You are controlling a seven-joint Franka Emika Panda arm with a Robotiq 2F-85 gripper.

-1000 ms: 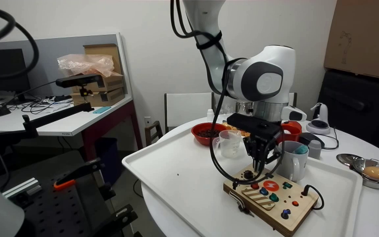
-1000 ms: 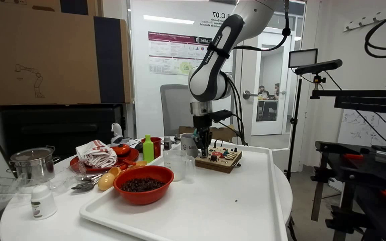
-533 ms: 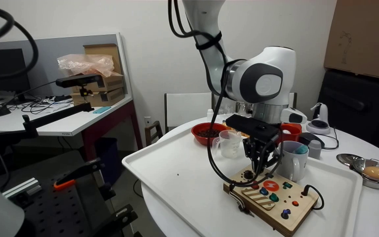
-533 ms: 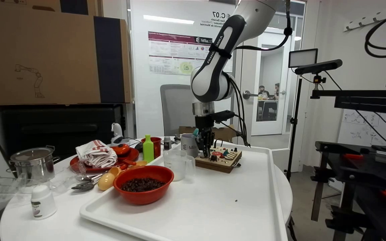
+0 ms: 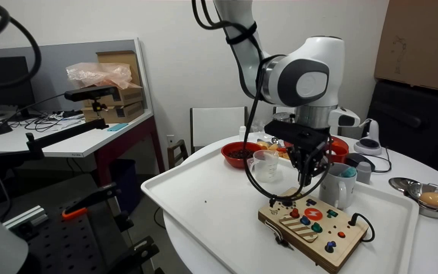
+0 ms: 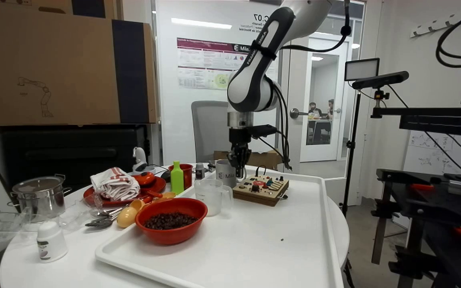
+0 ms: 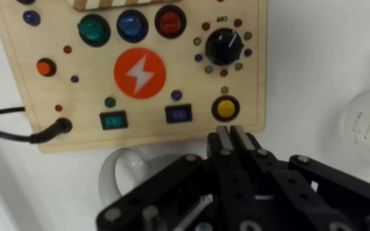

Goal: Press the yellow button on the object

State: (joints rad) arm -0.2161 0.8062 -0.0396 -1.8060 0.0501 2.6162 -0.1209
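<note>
The jaws of the gripper (image 7: 229,128) are standing pressed together, the two fingers (image 7: 225,138) lying side by side with only a thin dark line between them. In the wrist view the yellow button (image 7: 226,109) is sitting just off the tips, toward 12 o'clock and apart from them, close to the edge of the wooden box (image 7: 181,70). Farther out at 12 a black knob (image 7: 224,46) is showing inside its ring of small lights (image 7: 224,72). At 11 o'clock a red knob (image 7: 170,23) is standing, and at 10 a round red sticker (image 7: 139,73) is bearing a white bolt. A green-faced rocker switch (image 7: 113,121) is lying at 9, and beyond it a black plug (image 7: 51,131) is standing in the box. In both exterior views the gripper is hanging above the box, which is lying flat on a white tray (image 5: 203,224). In an exterior view a mug (image 5: 329,190) is standing upright just beside the box, at 3 o'clock from the gripper, while a clear measuring cup (image 5: 265,169) is standing at 10. In an exterior view a red bowl (image 6: 170,237) is holding small dark bits (image 6: 169,221) at 8 o'clock, and a green bottle (image 6: 177,182) is standing at 9.
</note>
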